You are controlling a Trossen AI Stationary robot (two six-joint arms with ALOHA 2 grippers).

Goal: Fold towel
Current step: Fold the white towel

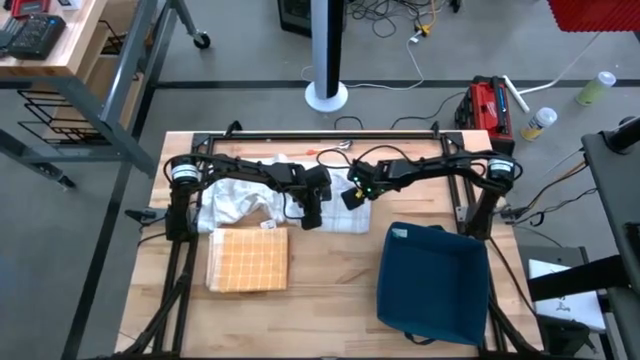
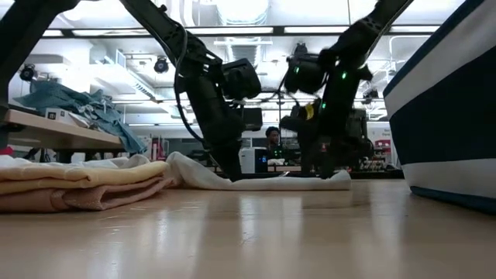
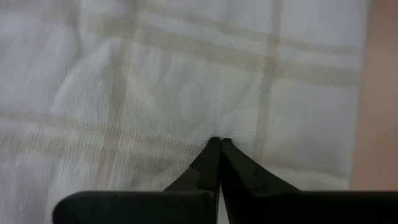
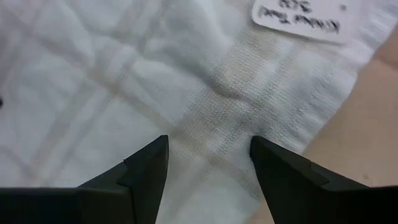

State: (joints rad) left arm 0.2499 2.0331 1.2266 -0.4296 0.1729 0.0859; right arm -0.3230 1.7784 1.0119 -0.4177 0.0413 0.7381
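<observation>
A white towel with faint beige checks (image 1: 240, 200) lies rumpled on the wooden table (image 1: 330, 300), its right part spread flat (image 2: 263, 182). My left gripper (image 1: 312, 218) stands shut on this flat part, pointing steeply down (image 3: 217, 142). My right gripper (image 1: 352, 197) is open, close over the towel's right edge. In the right wrist view its fingers (image 4: 208, 143) straddle a beige stripe, and a white label (image 4: 298, 22) sits near the towel's corner. I cannot tell whether they touch the cloth. My left gripper has its shut fingertips (image 3: 214, 149) on the flat part of the towel (image 3: 186, 81), coming from above at a steep slant. No cloth shows between the fingers. The towel lies on the table under them.
A folded orange checked towel (image 1: 248, 260) lies near the table's left front, beside the white towel. A dark blue bin (image 1: 432, 280) stands at the right front. Bare wood shows between them.
</observation>
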